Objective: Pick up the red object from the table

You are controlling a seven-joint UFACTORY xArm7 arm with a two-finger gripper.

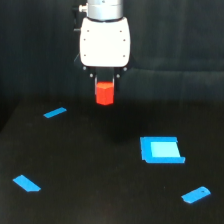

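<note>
A lab-style robot test cell is what is seen here: a matte black table (100, 200) is backed by dark draped fabric (190, 45), probably a blackout curtain. Only a white arm housing (105, 40) and small coloured test pieces (161, 150) are set out.

The desk (75, 190) is seen from the front, slightly above, at middling range, by a single camera.
</note>
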